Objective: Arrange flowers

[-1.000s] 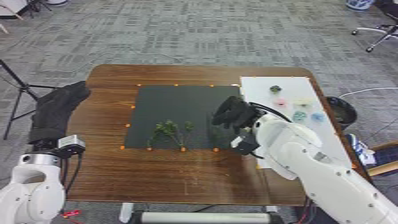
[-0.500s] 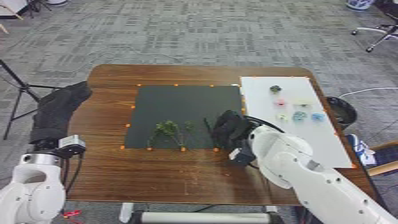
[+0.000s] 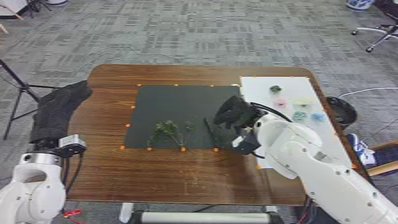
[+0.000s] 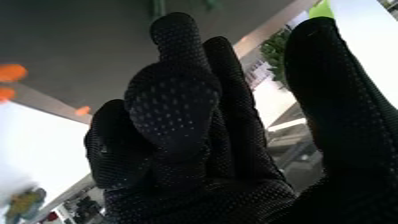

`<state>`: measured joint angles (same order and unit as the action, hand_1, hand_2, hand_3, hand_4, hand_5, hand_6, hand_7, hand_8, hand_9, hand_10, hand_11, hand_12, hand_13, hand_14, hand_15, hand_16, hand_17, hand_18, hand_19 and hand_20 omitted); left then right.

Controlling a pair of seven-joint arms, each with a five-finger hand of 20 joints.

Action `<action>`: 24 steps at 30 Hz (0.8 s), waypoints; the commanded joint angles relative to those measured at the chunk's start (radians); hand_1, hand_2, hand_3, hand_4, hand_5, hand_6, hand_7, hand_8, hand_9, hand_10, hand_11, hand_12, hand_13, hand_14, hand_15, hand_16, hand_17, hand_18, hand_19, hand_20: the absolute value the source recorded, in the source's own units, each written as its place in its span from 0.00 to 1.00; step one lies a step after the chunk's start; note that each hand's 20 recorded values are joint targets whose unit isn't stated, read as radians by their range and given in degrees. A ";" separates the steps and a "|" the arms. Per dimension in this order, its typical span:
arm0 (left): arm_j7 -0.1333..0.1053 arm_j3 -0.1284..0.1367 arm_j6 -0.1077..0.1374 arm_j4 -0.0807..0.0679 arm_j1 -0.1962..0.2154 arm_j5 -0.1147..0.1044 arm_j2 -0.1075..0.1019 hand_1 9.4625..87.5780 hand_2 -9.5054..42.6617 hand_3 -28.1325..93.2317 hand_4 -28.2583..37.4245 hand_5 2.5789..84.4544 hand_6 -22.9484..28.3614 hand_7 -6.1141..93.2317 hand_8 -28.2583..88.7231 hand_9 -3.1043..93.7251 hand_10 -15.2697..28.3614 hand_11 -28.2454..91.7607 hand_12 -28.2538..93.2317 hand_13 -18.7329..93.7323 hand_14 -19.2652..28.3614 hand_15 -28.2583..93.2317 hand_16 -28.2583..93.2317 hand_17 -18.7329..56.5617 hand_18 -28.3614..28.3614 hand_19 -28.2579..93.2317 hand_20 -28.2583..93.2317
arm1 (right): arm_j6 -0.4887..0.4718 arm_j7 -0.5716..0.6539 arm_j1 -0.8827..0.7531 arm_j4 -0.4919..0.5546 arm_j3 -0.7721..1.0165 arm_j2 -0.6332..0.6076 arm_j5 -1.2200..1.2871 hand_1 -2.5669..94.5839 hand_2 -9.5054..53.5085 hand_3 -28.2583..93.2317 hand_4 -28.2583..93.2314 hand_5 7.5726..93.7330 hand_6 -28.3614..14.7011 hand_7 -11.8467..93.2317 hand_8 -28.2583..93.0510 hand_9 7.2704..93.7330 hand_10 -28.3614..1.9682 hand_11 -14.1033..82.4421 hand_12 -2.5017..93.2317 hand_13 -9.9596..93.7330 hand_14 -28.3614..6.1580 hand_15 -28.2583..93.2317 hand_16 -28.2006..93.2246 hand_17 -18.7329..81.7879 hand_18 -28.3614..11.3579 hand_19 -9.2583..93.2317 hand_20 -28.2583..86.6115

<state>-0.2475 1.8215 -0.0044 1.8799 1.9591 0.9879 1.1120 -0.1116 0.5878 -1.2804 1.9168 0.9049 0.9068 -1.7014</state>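
Brown table [image 3: 178, 175]; dark mat [image 3: 173, 102] mid-table, white sheet [image 3: 258, 91] along the right edge. Left robot hand [image 3: 64, 102] by the left edge, state impossible to tell; right robot hand [image 3: 233, 113] between mat and sheet, fingers loosely apart. Green stems [image 3: 167, 131] on the mat's near part; small flowers [image 3: 281, 103] toward the far right corner.

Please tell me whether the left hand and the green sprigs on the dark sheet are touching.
Apart. The head view shows bare table and part of the dark sheet between left hand and sprigs.

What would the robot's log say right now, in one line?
right hand at right edge of dark mat | greenery on mat | flowers on white sheet
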 commanded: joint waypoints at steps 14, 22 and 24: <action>-0.004 0.011 0.003 0.007 0.015 0.005 0.014 0.24 0.18 0.80 0.07 0.63 0.41 0.23 0.16 0.53 0.67 0.40 0.32 0.48 0.77 0.39 0.25 0.27 0.74 0.33 0.37 | 0.140 -0.057 -0.158 0.025 0.204 -0.117 -0.304 0.43 0.00 0.73 0.17 0.61 0.56 0.29 0.21 0.69 0.36 0.34 0.28 0.86 0.57 0.64 0.50 0.69 0.28 0.95 0.64; -0.005 0.009 0.000 0.007 0.014 0.007 0.014 0.24 0.18 0.80 0.07 0.63 0.41 0.23 0.16 0.53 0.67 0.40 0.32 0.48 0.77 0.39 0.25 0.27 0.74 0.33 0.37 | 0.134 -0.070 -0.171 -0.063 0.188 -0.132 -0.443 0.43 0.00 0.74 0.17 0.60 0.56 0.29 0.21 0.68 0.37 0.34 0.28 0.86 0.58 0.65 0.50 0.68 0.27 0.95 0.65; -0.004 0.007 -0.003 0.005 0.012 0.007 0.013 0.24 0.18 0.80 0.07 0.63 0.41 0.23 0.16 0.53 0.67 0.40 0.32 0.48 0.77 0.39 0.25 0.27 0.74 0.33 0.37 | 0.133 -0.083 -0.166 -0.091 0.181 -0.135 -0.485 0.43 0.00 0.74 0.16 0.60 0.56 0.30 0.21 0.68 0.37 0.34 0.28 0.86 0.58 0.66 0.50 0.68 0.27 0.95 0.65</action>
<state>-0.2499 1.8280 -0.0037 1.8812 1.9673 0.9892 1.1176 0.0219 0.5248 -1.4400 1.9017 1.1076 0.7860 -2.0853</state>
